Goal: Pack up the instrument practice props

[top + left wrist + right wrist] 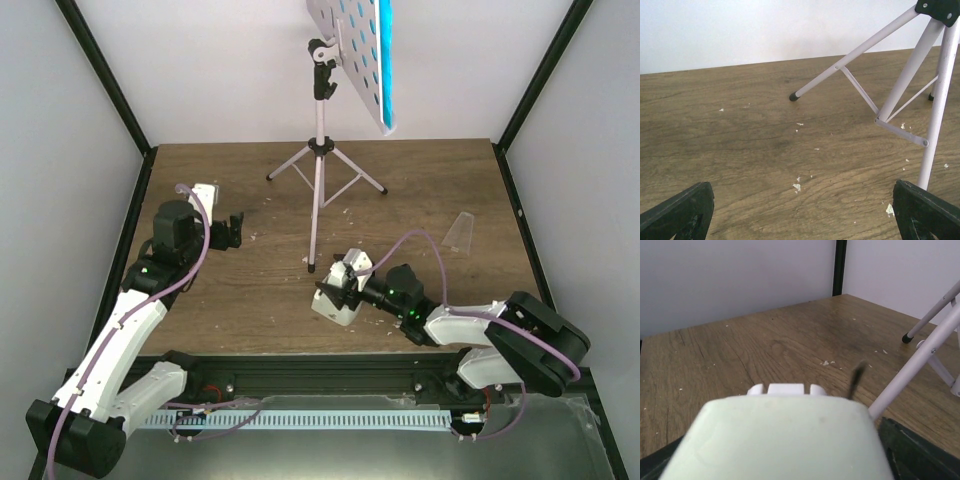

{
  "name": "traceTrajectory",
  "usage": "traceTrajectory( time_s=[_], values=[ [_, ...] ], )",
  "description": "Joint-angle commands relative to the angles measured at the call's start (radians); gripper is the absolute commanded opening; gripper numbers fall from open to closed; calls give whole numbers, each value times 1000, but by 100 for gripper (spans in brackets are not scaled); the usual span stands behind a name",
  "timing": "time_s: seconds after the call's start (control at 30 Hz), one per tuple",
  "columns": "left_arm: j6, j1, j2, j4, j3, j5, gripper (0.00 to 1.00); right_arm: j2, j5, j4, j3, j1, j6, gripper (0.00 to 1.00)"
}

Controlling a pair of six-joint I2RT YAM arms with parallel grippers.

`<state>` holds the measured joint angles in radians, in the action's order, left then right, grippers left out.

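Observation:
The pale pink music stand (pixel 320 150) stands at the back middle on its tripod legs. Its perforated desk (pixel 350 45) carries the teal booklet (pixel 385 60) on edge. The white metronome (pixel 338 295) lies tilted near the stand's front foot, low over the wood. My right gripper (pixel 350 287) has its fingers around it. In the right wrist view the metronome (pixel 780 435) fills the space between my fingers (pixel 912 455), and its dark rod (pixel 857 377) is blurred. My left gripper (pixel 232 230) is open and empty at the left. Its fingers (pixel 680 210) frame bare wood, with the stand's legs (pixel 910 75) ahead on the right.
A small clear plastic piece (pixel 460 232) lies on the table (pixel 250 270) at the right. Pale crumbs (pixel 797 186) dot the wood. Black frame posts (pixel 115 90) and white walls close in the sides and back. A stand leg (pixel 920 362) runs close to the metronome.

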<state>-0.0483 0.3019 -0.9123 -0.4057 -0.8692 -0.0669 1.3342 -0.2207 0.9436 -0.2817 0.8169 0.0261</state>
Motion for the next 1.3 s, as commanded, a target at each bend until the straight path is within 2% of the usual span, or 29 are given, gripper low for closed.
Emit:
traceTrajectory(
  time_s=[0.0,0.1,0.17,0.3,0.4,0.47,0.7,0.83,0.97,1.1,1.2,1.27],
  values=[
    [7,5,10,7,1,-4,99,-32,14,20,6,10,-27,88],
    [8,5,12,7,3,-6,98,-70,14,23,22,10,-57,99],
    [9,5,13,7,2,-8,98,-117,18,-10,23,10,-72,100],
    [10,5,15,9,4,-16,98,-264,99,-172,0,8,-108,100],
    [10,5,18,11,6,-25,98,-373,217,-360,-42,4,-177,100],
    [11,5,19,13,7,-30,98,-434,245,-471,-60,-9,-216,100],
    [21,5,29,23,16,-58,98,-629,158,-822,-68,-15,-425,100],
    [27,5,27,28,21,-81,99,-758,61,-899,-6,-15,-584,100],
    [28,6,21,33,20,-82,98,-859,44,-938,75,-15,-670,100],
    [30,5,20,37,25,-88,98,-829,-27,-899,131,-14,-682,100],
    [30,5,12,43,29,-85,98,-694,-89,-861,125,-2,-674,100],
    [28,5,3,44,30,-83,98,-604,-64,-867,101,40,-653,100]
  ],
)
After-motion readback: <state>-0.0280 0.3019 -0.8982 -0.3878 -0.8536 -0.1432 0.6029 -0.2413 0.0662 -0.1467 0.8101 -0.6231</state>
